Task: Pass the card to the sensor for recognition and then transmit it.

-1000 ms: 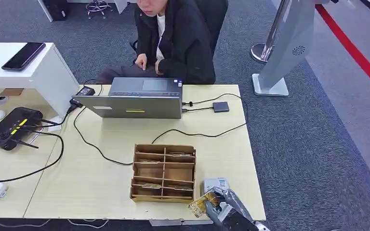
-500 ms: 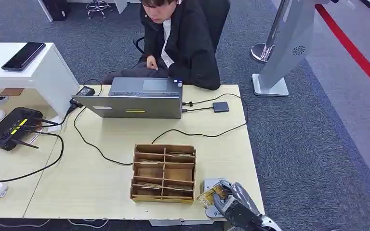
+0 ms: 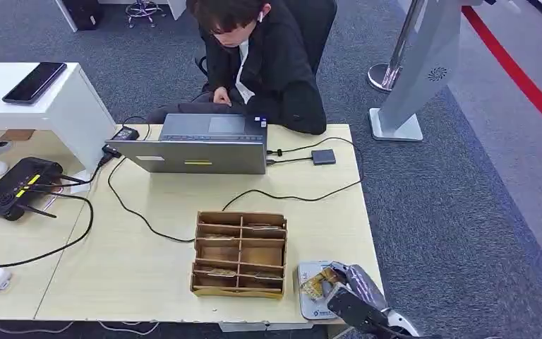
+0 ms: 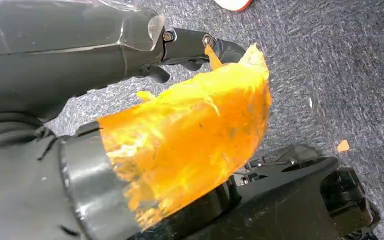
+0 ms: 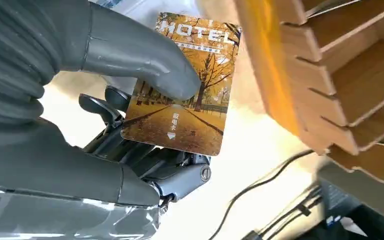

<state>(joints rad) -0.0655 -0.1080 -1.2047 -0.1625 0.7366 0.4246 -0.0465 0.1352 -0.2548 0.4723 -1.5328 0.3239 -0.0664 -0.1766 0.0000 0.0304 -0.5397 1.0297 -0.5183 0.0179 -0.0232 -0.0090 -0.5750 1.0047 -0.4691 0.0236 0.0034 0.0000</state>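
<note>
At the near edge of the worktop point(image 3: 148, 282), the right robot hand point(image 3: 349, 288) is seen closed on the card point(image 5: 182, 95), which is pinched between the thick thumb and the darker fingers. "HOTEL" is printed on the card over an autumn avenue. In the head view the card is held over the sensor point(image 3: 313, 305), a small grey pad lying flat at the worktop's near right corner; whether card and pad are touching cannot be told. The left robot hand point(image 4: 170, 145) is seen from its wrist camera, over grey carpet, largely covered by crumpled orange film; whether anything is held in it, or how far it is open, cannot be told.

Just beside the sensor stands the wooden organiser point(image 3: 240, 253), divided into compartments. Farther back a laptop point(image 3: 194, 148) is open, with a black cable point(image 3: 141, 219) trailing across the worktop, and a seated person point(image 3: 261, 56) is bent over it at the far edge.

The task is judged to be partly done: the card has been picked up and brought to the sensor, so recognition appears to be under way. Handing the card on is not yet done.
</note>
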